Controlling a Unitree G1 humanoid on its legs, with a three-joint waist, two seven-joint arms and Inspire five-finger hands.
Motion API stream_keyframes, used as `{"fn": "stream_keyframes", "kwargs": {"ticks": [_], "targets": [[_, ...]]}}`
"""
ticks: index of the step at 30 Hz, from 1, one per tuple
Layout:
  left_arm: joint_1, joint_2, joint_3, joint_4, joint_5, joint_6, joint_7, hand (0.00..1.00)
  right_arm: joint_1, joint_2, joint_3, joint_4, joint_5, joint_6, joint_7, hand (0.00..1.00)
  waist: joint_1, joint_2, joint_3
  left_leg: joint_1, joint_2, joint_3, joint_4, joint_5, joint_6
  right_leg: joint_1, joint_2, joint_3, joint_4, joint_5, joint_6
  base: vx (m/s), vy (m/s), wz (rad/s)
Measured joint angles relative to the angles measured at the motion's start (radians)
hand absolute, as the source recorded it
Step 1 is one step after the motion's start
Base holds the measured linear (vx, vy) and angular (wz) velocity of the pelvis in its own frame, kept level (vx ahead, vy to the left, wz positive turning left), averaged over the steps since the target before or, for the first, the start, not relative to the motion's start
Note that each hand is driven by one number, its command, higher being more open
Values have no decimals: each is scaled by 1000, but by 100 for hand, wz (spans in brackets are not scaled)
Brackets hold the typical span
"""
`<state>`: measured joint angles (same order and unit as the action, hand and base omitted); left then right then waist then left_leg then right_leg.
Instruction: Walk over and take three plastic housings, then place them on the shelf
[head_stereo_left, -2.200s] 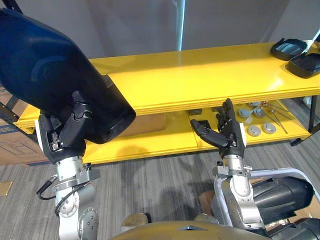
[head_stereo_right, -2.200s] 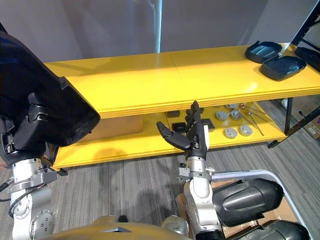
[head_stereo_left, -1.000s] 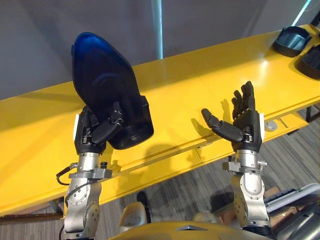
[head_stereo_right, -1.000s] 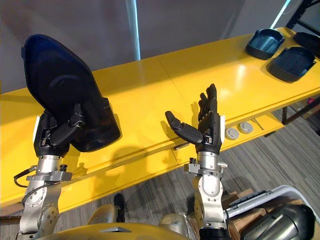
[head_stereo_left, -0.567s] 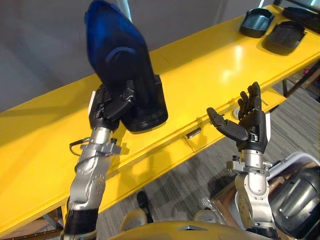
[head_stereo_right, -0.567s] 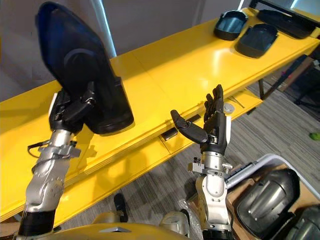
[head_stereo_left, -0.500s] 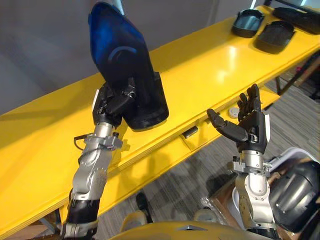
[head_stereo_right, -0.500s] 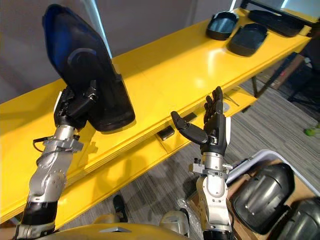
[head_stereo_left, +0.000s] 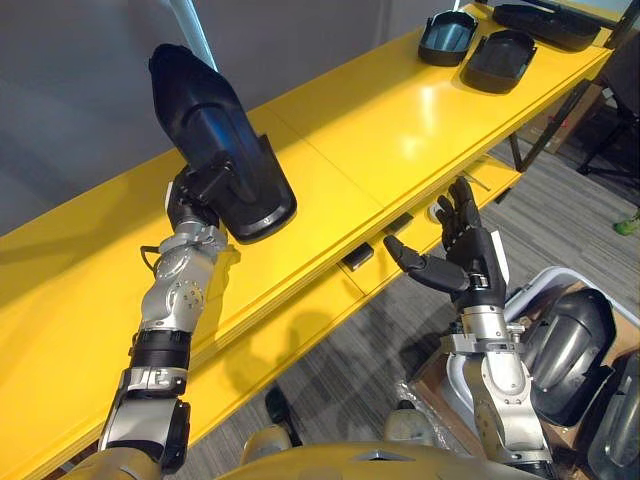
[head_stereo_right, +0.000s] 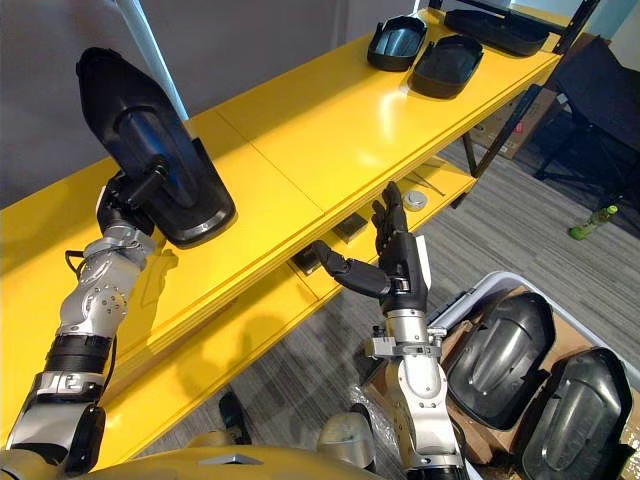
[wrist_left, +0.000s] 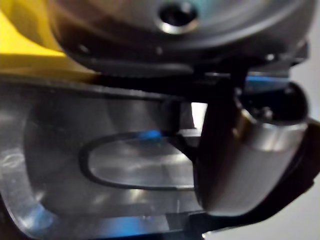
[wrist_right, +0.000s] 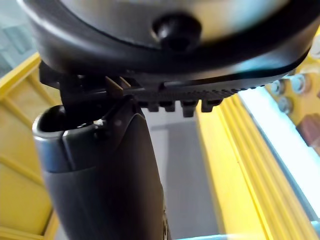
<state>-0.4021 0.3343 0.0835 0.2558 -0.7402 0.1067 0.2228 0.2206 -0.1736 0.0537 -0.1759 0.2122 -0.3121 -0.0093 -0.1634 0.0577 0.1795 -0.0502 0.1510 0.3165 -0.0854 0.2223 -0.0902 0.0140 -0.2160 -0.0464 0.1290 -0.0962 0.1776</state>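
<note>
A black plastic housing (head_stereo_left: 215, 140) is seen in the upper left of the frame, tilted, wide end down over the top board of the yellow shelf (head_stereo_left: 400, 110). Whether it touches the board cannot be told. It is grasped at the long left side by the left hand (head_stereo_left: 190, 200), with the fingers clenched on the rim and the thumb pressed against the glossy shell in the left wrist view.

The shell is judged stiff, hollow and light, but smooth enough to slip. The flanged rim is judged the safest place to hold, not the rounded back.

Three housings (head_stereo_left: 447, 38) are already laid on the shelf at the upper right. The right hand (head_stereo_left: 465, 260) is held relaxed and empty, palm inward, at lower centre-right. More housings (head_stereo_left: 565, 340) are stacked in a bin (head_stereo_right: 470, 292) at the lower right.
</note>
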Motion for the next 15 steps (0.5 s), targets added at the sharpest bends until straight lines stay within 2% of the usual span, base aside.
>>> {"fn": "stream_keyframes", "kwargs": {"ticks": [6, 7, 8, 12, 15], "targets": [[-67, 0, 1, 99, -36, 2, 51, 0, -19, -32, 9, 0, 1, 7, -1, 100, -11, 19, 32, -2, 0, 17, 1, 2, 2, -30, 0, 26, 26, -2, -1, -30, -8, -8], [-75, 0, 1, 110, -49, 6, 57, 100, -30, -34, 13, 0, 1, 11, -1, 100, -19, 26, 49, -5, 0, 18, 0, 1, 2, -34, 0, 27, 28, -5, -6, -61, -7, -3], [-74, 0, -1, 115, -58, 10, 58, 100, -39, -39, 19, 0, 1, 17, 0, 100, -28, 32, 61, -12, 0, 18, 0, -2, -2, -41, 0, 27, 29, -5, -6, -56, -7, -1], [-75, 8, -14, 120, -69, 4, 54, 100, -41, -58, 44, -3, 1, 26, -1, 100, -31, 43, 78, -13, 0, 18, 1, 0, -1, -50, 0, 30, 46, -6, -2, -9, -2, 0], [-77, 15, -31, 107, -65, -23, 65, 100, -45, -61, 67, -53, 3, 37, -1, 100, -31, 46, 105, -13, 0, 19, 1, 1, -2, -66, -1, 37, 71, -17, -3, -10, -10, -2]]}}
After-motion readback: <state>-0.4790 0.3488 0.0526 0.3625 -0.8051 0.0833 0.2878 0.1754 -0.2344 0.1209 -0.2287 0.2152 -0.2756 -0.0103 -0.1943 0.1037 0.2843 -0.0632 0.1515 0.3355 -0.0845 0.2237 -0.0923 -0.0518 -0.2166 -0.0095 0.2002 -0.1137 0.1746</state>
